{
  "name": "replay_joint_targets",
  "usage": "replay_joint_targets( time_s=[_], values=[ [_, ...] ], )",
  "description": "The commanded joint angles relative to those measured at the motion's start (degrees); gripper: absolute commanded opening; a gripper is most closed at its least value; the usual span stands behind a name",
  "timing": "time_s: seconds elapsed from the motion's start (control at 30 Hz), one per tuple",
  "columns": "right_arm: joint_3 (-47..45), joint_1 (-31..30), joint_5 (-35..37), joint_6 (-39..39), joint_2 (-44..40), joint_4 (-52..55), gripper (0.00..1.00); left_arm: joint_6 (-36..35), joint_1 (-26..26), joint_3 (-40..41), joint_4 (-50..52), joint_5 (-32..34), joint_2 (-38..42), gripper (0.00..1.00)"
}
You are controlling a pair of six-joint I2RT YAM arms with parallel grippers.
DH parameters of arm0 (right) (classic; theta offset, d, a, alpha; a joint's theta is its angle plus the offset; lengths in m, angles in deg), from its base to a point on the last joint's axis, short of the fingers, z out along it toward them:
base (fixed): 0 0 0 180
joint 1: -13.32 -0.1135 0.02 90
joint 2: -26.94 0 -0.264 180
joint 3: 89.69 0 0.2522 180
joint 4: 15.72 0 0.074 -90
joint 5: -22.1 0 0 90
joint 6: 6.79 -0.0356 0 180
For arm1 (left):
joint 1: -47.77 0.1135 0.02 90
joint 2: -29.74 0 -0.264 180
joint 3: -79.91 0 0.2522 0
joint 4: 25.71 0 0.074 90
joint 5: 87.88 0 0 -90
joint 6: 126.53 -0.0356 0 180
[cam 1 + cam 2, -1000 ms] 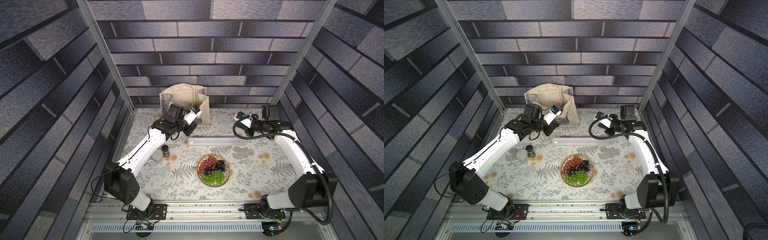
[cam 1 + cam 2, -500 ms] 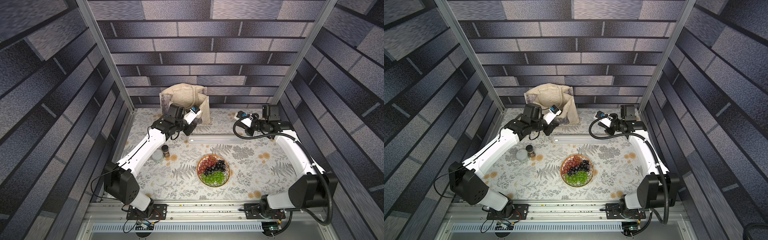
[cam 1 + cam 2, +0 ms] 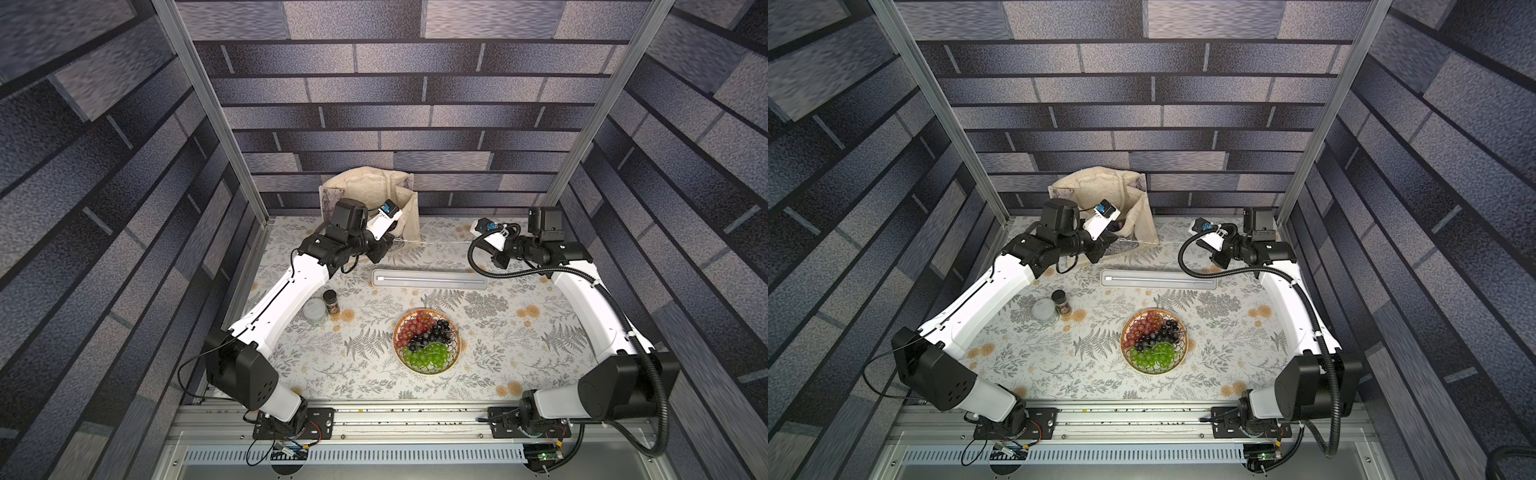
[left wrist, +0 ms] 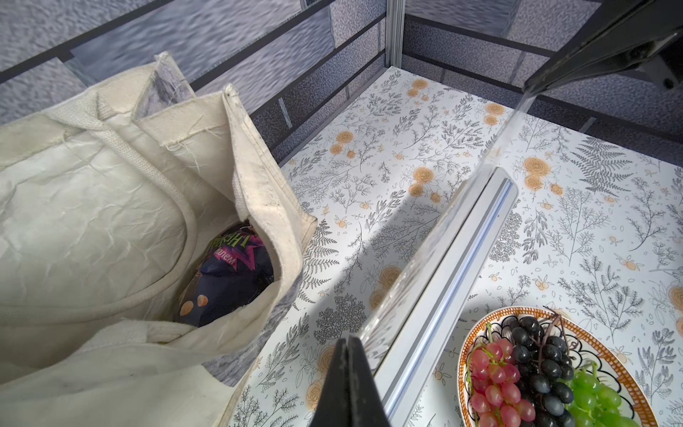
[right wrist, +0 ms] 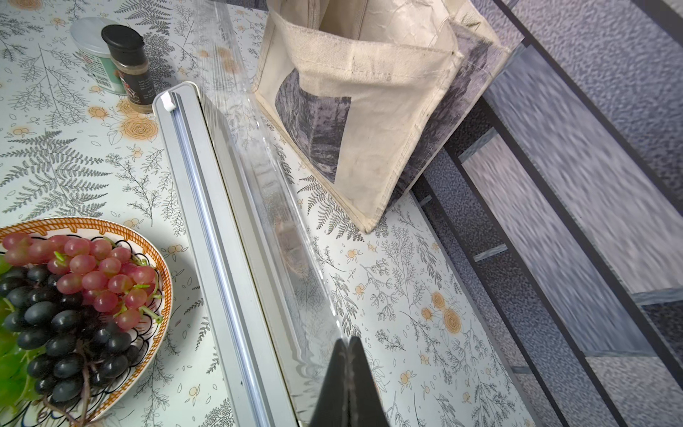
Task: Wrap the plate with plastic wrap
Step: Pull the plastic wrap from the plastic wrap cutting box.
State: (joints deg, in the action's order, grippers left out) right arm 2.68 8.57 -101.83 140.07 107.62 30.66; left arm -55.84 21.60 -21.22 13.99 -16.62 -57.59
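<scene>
Clamped tight, left gripper (image 4: 349,342) and right gripper (image 5: 347,342) pinch opposite ends of thin clear plastic wrap (image 5: 281,207), tensioning it above the long cream-grey dispenser box (image 3: 429,279), far of the gold-rimmed plate (image 5: 157,258).

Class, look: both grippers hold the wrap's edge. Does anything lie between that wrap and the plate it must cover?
Yes. The dispenser lies between the raised wrap, pinched by the left gripper and right gripper, and the plate. The wrap runs out of it. Nothing else visible intervenes; the bag stands behind the wrap.
</scene>
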Motion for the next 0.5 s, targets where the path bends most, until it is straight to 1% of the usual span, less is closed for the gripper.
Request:
replay_joint_targets(
  time_s=[0.0,0.17,0.47],
  values=[
    [3.7,0.0,-1.4,-1.1,-1.9,-3.2,0.00,-0.6,0.5,-3.1,-1.5,1.9,3.5,0.00],
    [5.7,-0.1,-2.1,-2.2,-2.0,-3.7,0.00,-1.0,0.5,-3.7,-1.7,2.3,4.3,0.00],
    [6.0,-0.4,-1.9,-2.5,-2.2,-4.1,0.00,-0.5,0.4,-4.5,-1.8,2.9,4.4,0.00]
  ],
)
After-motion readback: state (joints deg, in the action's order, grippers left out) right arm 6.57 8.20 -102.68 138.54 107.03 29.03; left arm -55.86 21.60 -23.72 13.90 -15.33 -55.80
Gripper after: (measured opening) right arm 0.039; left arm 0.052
